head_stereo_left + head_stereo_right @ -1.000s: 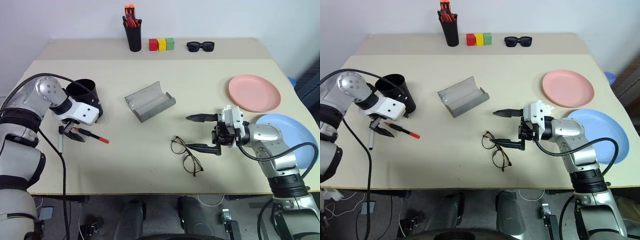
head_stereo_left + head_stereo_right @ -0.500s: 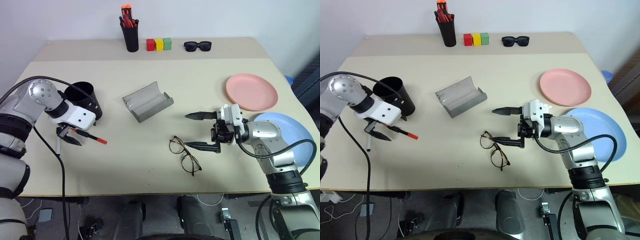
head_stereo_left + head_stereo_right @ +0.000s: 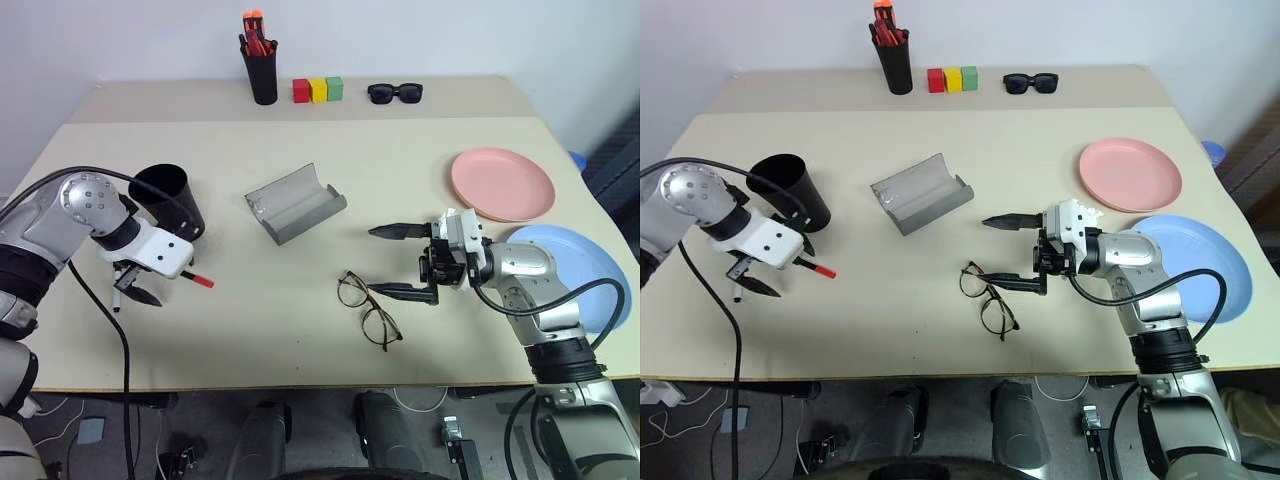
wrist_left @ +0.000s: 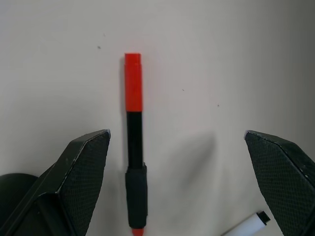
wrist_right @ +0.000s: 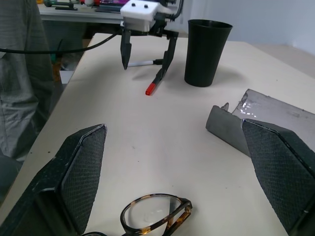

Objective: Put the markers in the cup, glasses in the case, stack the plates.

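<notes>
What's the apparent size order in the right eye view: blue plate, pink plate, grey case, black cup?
1. blue plate, looks largest, though it is nearer the camera and partly behind the right arm
2. pink plate, may well match the blue one in real size
3. grey case
4. black cup

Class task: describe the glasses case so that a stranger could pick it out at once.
Start at the beige table and look to its middle. Between the black cup and the pink plate lies the grey case, open. It alone is a curved grey shell; the eyeglasses lie nearer the robot.
</notes>
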